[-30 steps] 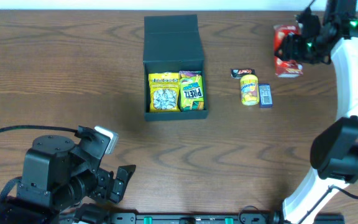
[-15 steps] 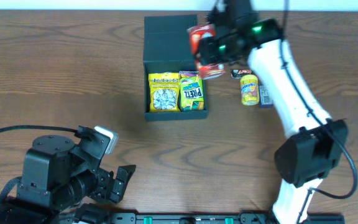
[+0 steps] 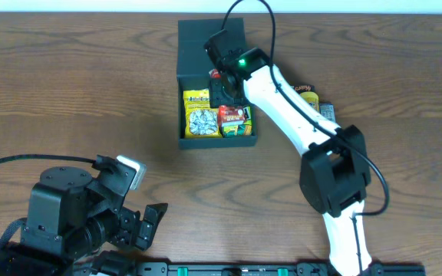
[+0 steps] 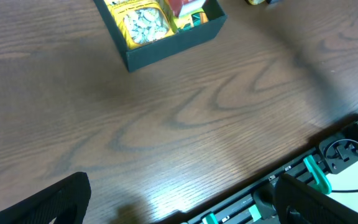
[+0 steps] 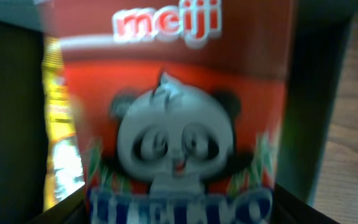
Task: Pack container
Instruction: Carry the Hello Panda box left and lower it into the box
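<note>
While the right gripper is clamping the red Meiji pack inside the container, placing is underway, probably needing release next; the left gripper is sitting agape.

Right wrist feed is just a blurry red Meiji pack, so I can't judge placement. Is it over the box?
Observer: Yes. Overhead shows the red Meiji pack within the container's right half, beside the yellow seed pack.
Operator: Anything outside?
Observer: A yellow snack pack and a small blue bar lie on the table to its right.
Operator: Left arm?
Observer: The left gripper is open, far from the container.
</note>
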`<act>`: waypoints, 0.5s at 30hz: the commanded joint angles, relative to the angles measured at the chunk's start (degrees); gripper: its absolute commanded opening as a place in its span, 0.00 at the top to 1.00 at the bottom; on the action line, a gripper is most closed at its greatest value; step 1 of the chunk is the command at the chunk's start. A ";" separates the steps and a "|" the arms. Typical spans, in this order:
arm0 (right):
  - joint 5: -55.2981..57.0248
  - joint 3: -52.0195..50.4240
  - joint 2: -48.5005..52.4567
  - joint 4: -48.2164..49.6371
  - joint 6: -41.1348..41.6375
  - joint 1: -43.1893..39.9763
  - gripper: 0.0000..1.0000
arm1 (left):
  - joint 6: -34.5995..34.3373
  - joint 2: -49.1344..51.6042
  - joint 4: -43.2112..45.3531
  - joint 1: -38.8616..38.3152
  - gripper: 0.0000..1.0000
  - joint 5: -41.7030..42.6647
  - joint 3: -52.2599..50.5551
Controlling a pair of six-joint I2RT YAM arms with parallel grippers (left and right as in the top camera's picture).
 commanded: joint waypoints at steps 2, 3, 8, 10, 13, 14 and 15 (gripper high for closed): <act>3.28 0.74 0.13 -1.07 2.08 -0.07 0.36 | 1.05 -0.15 0.00 0.09 0.05 0.20 0.02; 3.61 0.74 0.20 -1.42 2.08 -0.15 0.36 | 1.05 -0.15 0.00 0.09 0.05 0.20 0.02; 4.13 0.74 0.20 -3.13 2.08 -0.59 0.37 | 1.05 -0.15 0.00 0.09 0.05 0.20 0.02; 4.11 0.74 0.20 -4.09 2.10 -0.83 0.37 | 1.05 -0.15 0.00 0.09 0.05 0.20 0.02; 4.11 0.74 0.20 -5.29 2.08 -1.05 0.35 | 1.05 -0.15 0.00 0.09 0.05 0.20 0.02; 4.07 0.74 0.20 -5.64 2.08 -1.14 0.32 | 1.05 -0.15 0.00 0.09 0.05 0.20 0.02; 4.09 0.74 0.20 -5.97 2.10 -1.16 0.28 | 1.05 -0.15 0.00 0.09 0.05 0.20 0.02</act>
